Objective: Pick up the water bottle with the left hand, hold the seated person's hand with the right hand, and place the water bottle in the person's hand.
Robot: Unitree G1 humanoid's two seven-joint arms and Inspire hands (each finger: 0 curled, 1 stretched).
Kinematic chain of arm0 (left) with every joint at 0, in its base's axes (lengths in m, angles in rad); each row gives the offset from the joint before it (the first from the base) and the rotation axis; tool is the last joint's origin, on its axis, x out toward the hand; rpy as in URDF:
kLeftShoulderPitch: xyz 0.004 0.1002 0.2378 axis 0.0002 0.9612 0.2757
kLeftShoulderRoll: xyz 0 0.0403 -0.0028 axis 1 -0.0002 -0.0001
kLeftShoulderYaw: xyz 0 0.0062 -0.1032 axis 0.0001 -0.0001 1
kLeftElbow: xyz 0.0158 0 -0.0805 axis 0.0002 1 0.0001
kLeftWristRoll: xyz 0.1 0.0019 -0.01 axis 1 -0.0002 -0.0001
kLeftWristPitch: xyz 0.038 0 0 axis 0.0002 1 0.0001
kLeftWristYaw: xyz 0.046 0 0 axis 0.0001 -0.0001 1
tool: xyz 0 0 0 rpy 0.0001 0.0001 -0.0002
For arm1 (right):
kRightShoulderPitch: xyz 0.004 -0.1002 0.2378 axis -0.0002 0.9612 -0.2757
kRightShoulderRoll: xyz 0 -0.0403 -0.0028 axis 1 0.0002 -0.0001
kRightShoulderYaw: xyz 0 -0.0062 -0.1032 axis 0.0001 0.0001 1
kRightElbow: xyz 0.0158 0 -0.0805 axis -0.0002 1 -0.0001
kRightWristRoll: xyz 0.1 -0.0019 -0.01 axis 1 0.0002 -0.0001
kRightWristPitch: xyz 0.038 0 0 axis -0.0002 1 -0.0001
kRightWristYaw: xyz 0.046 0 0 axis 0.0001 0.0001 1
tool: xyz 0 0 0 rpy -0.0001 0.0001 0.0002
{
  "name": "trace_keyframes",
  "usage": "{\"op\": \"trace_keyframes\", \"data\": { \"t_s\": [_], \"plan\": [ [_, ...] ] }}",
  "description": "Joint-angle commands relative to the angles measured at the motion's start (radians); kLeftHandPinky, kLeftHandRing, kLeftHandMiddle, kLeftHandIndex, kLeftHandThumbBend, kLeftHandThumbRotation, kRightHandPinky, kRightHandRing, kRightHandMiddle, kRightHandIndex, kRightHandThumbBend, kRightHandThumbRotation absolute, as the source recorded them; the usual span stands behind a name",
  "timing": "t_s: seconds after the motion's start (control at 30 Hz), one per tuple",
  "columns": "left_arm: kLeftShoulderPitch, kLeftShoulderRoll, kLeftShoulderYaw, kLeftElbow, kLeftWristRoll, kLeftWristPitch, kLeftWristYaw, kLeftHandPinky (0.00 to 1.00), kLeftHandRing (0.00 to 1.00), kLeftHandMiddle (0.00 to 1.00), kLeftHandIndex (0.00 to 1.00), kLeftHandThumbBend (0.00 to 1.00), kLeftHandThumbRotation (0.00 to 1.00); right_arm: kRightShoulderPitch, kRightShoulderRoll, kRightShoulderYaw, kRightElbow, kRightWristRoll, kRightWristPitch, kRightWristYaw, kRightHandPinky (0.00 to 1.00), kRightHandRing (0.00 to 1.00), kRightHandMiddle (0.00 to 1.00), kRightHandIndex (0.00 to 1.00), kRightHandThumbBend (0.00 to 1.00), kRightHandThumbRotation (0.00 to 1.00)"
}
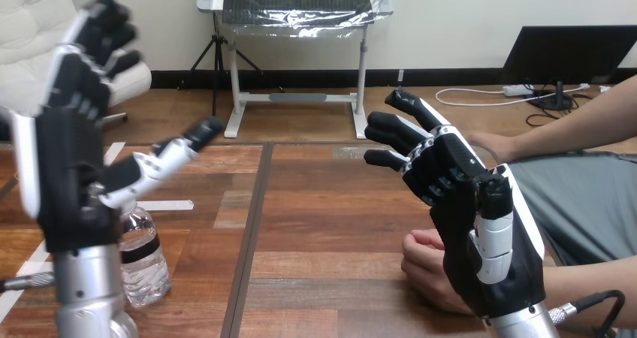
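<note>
Two hands raised, fingers [101, 22] released, grasping nothing. Water bottle [143, 257] stands upright on the bench [323, 225], below the fingers of the nearer left hand [71, 165]; right hand [481, 236] hangs over the person's hand [427, 267].

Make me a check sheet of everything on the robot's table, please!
Surface: wooden table, planks with a dark seam down the middle.
Job's things: water bottle upright at the table's left, not held; person's hand resting on the table at the right, fingers curled.
Clutter: white tape strips stuck on the left part.
Hands: left hand raised above the bottle, open; right hand open, in front of the person's hand, contact cannot be told.
Cables: one at each hand's wrist.
Surroundings: person's forearm reaching in at the right.
</note>
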Motion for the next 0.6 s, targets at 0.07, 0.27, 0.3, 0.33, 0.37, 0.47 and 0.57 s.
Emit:
{"op": "trace_keyframes", "data": {
  "t_s": [0.07,0.27,0.3,0.33,0.37,0.47,0.57],
  "plan": [
    [-0.062,0.021,0.013,0.042,0.013,0.015,0.024,0.82,0.83,0.84,0.84,0.94,0.15,-0.043,-0.005,-0.015,-0.028,0.010,0.000,0.004,0.77,0.84,0.83,0.88,0.75,1.00],
    [-0.055,0.020,0.018,0.041,0.010,0.072,0.045,0.92,0.88,0.87,0.86,0.94,0.23,-0.043,-0.006,-0.016,-0.028,0.010,0.000,0.005,0.77,0.84,0.83,0.88,0.75,1.00],
    [-0.055,0.021,0.020,0.044,0.015,0.081,0.050,0.93,0.89,0.87,0.86,0.94,0.23,-0.043,-0.006,-0.016,-0.027,0.009,-0.001,0.005,0.77,0.84,0.83,0.88,0.75,1.00],
    [-0.055,0.023,0.021,0.046,0.019,0.087,0.054,0.94,0.89,0.87,0.86,0.94,0.24,-0.043,-0.005,-0.016,-0.027,0.009,-0.001,0.004,0.77,0.84,0.83,0.88,0.75,1.00],
    [-0.055,0.024,0.022,0.047,0.021,0.091,0.056,0.95,0.90,0.88,0.86,0.94,0.24,-0.043,-0.005,-0.016,-0.027,0.008,-0.001,0.004,0.77,0.84,0.83,0.88,0.75,1.00],
    [-0.058,0.031,0.025,0.059,0.034,0.104,0.066,0.97,0.90,0.89,0.87,0.94,0.26,-0.043,-0.006,-0.016,-0.026,0.010,-0.003,0.005,0.77,0.84,0.83,0.88,0.75,1.00],
    [-0.061,0.036,0.027,0.073,0.041,0.121,0.073,0.98,0.92,0.90,0.89,0.93,0.27,-0.042,-0.006,-0.015,-0.026,0.012,-0.001,0.006,0.76,0.83,0.83,0.88,0.75,1.00]
  ]
}}
